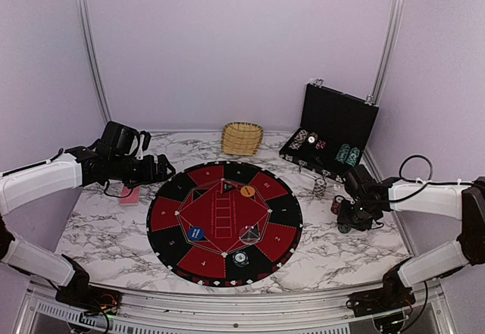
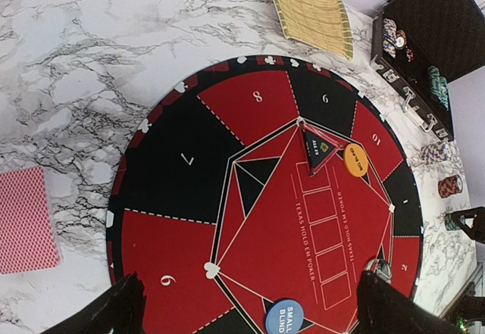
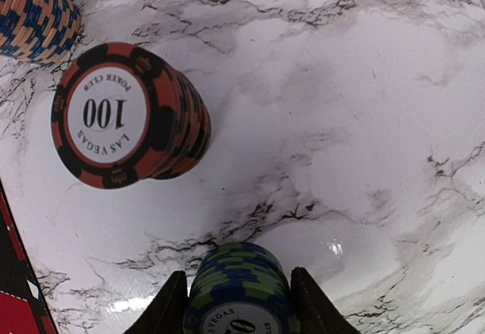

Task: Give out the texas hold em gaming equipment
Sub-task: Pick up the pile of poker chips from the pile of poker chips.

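Right gripper (image 3: 239, 277) brackets the green-and-blue chip stack (image 3: 241, 300) on the marble table (image 3: 364, 122) beside the mat (image 3: 11, 304); firm contact cannot be told. Risk: an off-centre squeeze topples it, scattering chips.

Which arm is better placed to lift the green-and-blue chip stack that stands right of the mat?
The right arm: its jaws stand on both sides of that stack. The left arm hangs at the far left edge of the mat, jaws wide open and empty.
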### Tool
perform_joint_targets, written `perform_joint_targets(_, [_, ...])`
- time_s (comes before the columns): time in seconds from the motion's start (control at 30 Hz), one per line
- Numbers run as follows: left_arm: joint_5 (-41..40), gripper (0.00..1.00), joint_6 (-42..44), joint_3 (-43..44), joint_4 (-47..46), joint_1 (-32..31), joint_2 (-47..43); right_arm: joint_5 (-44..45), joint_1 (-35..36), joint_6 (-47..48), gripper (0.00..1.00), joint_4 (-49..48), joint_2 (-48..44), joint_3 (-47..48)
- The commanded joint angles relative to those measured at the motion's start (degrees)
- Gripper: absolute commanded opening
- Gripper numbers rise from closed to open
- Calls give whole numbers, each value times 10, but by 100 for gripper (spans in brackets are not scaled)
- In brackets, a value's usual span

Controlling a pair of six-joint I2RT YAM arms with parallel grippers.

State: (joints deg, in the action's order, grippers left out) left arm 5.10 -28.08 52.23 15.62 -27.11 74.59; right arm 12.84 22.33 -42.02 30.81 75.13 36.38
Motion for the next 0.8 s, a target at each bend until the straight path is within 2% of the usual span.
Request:
perform_joint_targets(0.0, [2, 99, 3, 1, -12, 5, -3, -4, -5, -1, 39, -2, 2, 2])
perform_joint_targets(0.77, [6, 99, 4, -5, -19, 9, -3, 6, -4, 4, 33, 23, -24, 20])
